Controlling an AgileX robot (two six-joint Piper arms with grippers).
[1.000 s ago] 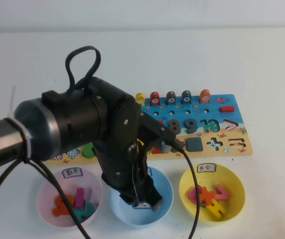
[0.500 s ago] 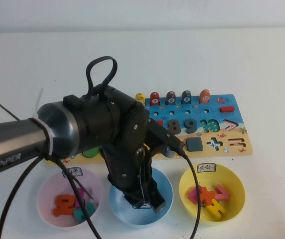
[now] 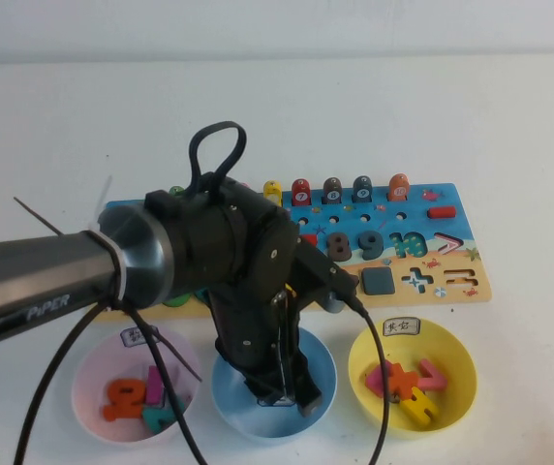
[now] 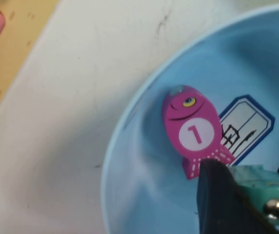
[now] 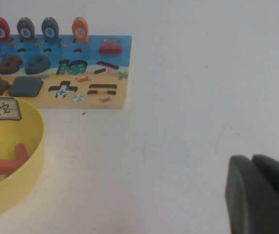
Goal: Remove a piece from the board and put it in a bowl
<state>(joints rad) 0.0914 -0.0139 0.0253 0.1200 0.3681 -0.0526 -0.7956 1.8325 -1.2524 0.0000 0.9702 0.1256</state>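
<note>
The number puzzle board (image 3: 451, 242) lies at the back of the table, with fish pegs along its far edge. My left gripper (image 3: 287, 395) reaches down into the blue bowl (image 3: 323, 360) in the front middle. In the left wrist view my left gripper (image 4: 256, 184) is shut on a teal piece (image 4: 252, 176) just above the blue bowl's floor (image 4: 139, 195). A pink fish piece marked 1 (image 4: 190, 129) lies in that bowl beside a paper label (image 4: 244, 124). My right gripper (image 5: 252, 168) is shut and empty over bare table, out of the high view.
A pink bowl (image 3: 93, 373) with several pieces stands front left. A yellow bowl (image 3: 459, 387) with several pieces stands front right and shows in the right wrist view (image 5: 32, 151). The left arm's body and cable hide the board's left middle.
The left arm has swung a little to the right and settled lower into the blue bowl, still gripping the teal piece. The right gripper was already shut and has not moved.
</note>
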